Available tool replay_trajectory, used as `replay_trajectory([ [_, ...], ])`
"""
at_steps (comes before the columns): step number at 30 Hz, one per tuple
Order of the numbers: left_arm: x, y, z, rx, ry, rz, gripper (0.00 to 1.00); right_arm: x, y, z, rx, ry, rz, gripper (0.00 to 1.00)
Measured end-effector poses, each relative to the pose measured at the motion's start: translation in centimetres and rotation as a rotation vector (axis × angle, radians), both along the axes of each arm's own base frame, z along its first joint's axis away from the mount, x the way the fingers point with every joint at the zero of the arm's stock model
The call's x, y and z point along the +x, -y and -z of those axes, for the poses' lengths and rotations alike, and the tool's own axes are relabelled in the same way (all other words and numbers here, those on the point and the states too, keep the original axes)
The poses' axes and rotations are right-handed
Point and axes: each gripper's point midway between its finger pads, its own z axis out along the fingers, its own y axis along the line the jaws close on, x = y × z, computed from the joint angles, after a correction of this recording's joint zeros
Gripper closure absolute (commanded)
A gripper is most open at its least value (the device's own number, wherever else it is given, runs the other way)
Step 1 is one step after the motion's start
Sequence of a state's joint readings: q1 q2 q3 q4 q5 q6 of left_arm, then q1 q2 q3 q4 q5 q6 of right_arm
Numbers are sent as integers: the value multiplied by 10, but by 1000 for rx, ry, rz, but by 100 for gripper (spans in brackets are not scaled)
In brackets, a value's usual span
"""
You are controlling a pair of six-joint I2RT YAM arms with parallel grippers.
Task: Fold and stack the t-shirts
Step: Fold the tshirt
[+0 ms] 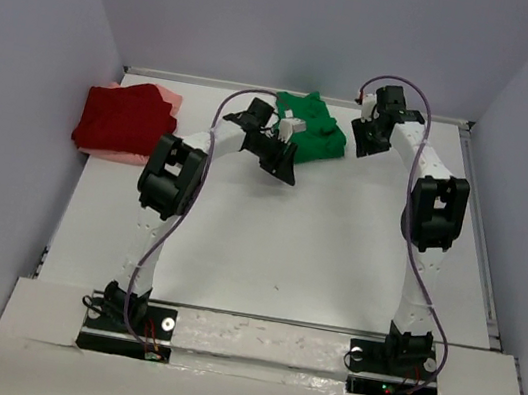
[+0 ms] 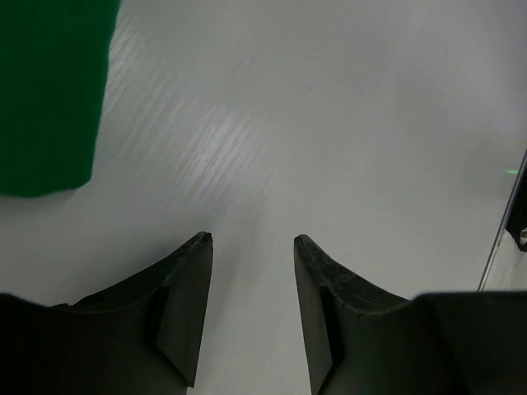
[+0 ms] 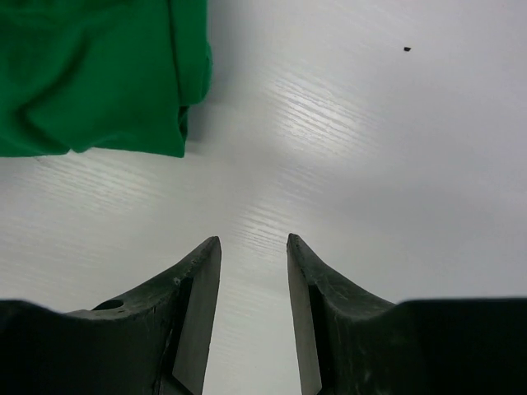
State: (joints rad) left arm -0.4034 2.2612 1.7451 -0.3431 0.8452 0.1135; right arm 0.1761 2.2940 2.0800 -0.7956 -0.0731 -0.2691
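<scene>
Nearest us, the left arm base point(image 1: 128, 315) and the right arm base point(image 1: 399, 360) are sitting at the near edge of the counter point(image 1: 335, 260). We are reading the far side from left to right.

Far left, the dark red t-shirt point(image 1: 125, 119) is lying folded on the pale pink t-shirt point(image 1: 164, 96), well apart from both arms. Next, the left jaws are hanging apart and empty over bare counter at the near-left corner of the bright green t-shirt point(image 1: 317, 133). That bundle is lying with its long axis running from the far edge towards us, slanting to the right. The right jaws are also standing apart with nothing between them, just beside its right end.

We are judging both arms about equally near. In each wrist view the bright green t-shirt point(image 2: 45, 90) is lying ahead and to the left of the jaws, not between them.

Only the right wrist view is showing the doubled, wrinkled edge of the bright green t-shirt point(image 3: 90, 74). Only the top view is showing the arms flanking the shirt and where the stack is waiting.
</scene>
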Motion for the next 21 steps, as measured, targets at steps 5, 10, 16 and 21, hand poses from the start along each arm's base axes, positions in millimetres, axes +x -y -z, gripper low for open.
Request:
replay_trajectory([
  [5,12,26,-10,-25,26,20,47,3,5,-4,1,9,10,56],
  [10,35,14,-10,38,76,-67,47,20,-5,-26,40,69,-7,56],
  [16,50,-4,2,125,93,-162,48,37,-15,-33,78,102,-25,55],
  [21,58,-6,4,169,109,-196,48,33,-18,-12,89,49,-32,55],
])
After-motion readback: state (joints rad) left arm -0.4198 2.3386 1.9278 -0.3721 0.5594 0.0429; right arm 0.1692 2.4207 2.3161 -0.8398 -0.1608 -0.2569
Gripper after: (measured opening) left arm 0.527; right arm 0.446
